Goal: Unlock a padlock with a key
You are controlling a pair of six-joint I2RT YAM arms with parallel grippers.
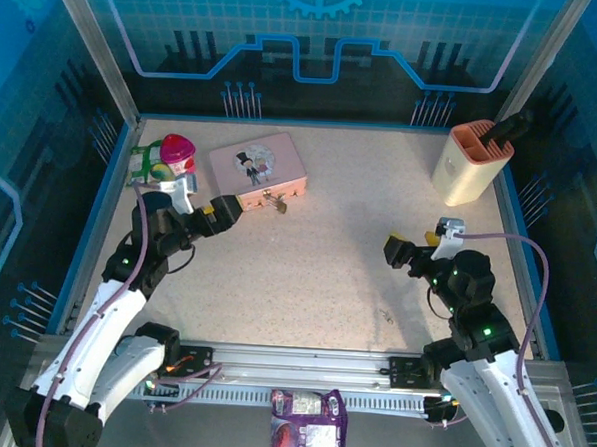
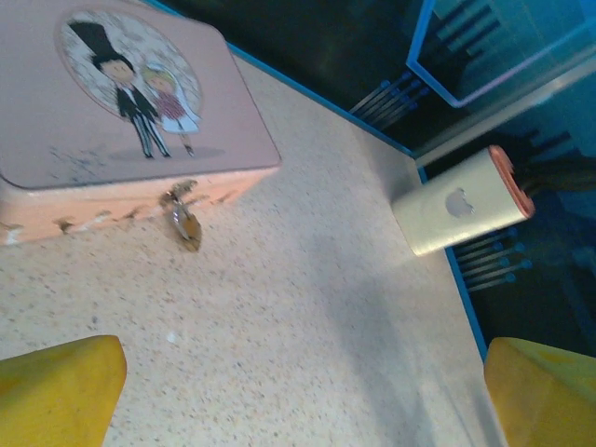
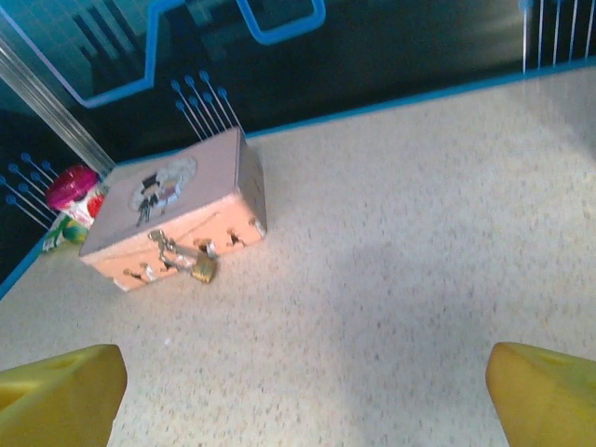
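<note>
Speckled beige table (image 1: 326, 275) in a blue-lit booth, and I'm using the pink tin (image 1: 257, 164) as the landmark. Nearest the camera, well in front of the tin on the front rail, lies a purple snack packet (image 1: 308, 434). The left gripper (image 1: 227, 213) hovers just off the tin's near-left corner, while the right gripper (image 1: 395, 251) is well off to the tin's right.

From overhead the finger spread is hard to read, but the wrist cams sort it out. The left's yellow fingers (image 2: 58, 391) sit far apart with only bare table between them, and it's the same on the right. Just the tips make it into frame.

The padlock (image 2: 189, 230) rests on the table against the tin's front wall, at the clasp. Overhead it's a dark blob, but the right wrist cam gives a brass body. Can't tell if the shackle is closed.

There's a tiny speck (image 1: 387, 313) near-right of the tin, too small to identify. The left wrist cam catches a cream holder (image 2: 461, 205) far right of the tin. The right wrist cam catches a pink-capped container (image 3: 73, 186) by the tin's left end.
</note>
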